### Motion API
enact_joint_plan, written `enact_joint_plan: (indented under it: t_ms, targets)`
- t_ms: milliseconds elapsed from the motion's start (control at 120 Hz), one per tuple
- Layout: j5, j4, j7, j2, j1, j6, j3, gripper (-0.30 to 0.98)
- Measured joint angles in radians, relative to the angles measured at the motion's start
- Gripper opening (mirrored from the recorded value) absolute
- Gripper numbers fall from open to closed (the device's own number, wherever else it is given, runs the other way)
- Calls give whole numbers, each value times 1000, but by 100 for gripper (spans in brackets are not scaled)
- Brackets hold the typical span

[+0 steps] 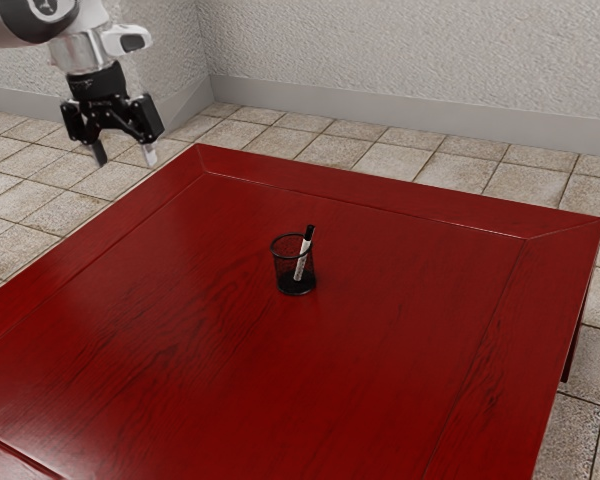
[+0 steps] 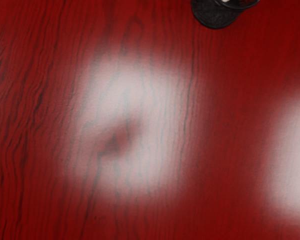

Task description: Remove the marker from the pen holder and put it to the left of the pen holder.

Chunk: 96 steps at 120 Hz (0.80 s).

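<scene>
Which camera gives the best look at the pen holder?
The exterior view: the whole pen holder stands upright, marker leaning inside. In the wrist view, the picture's edge cuts it off, though its base shows.

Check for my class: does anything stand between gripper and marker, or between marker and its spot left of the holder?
Nothing visible stands between the gripper and the marker, whose dark end pokes above the pen holder. Sideways toward its spot, only the holder's wall stands in the way.
</scene>
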<state>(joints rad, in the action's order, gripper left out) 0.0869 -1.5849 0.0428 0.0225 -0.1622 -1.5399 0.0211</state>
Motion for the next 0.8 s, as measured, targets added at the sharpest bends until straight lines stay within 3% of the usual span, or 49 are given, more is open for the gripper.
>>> enact_joint_plan:
  t_ms: [100, 267, 383, 467, 583, 667, 717, 800]
  targets:
    - [-1, -4, 9, -35, 59, -37, -52, 69]
    - [5, 3, 16, -307, 185, -167, -44, 68]
    - [33, 3, -53, -375, 165, -296, 11, 68]
    - [81, 7, -179, -414, 23, -395, 149, 68]
    - [155, 131, -410, -581, -232, -498, 454, 68]
    - [175, 205, -585, -683, -324, -542, 618, 68]
    - [162, 229, -691, -727, -368, -562, 710, 67]
    - [76, 239, -849, -792, -426, -606, 825, 66]
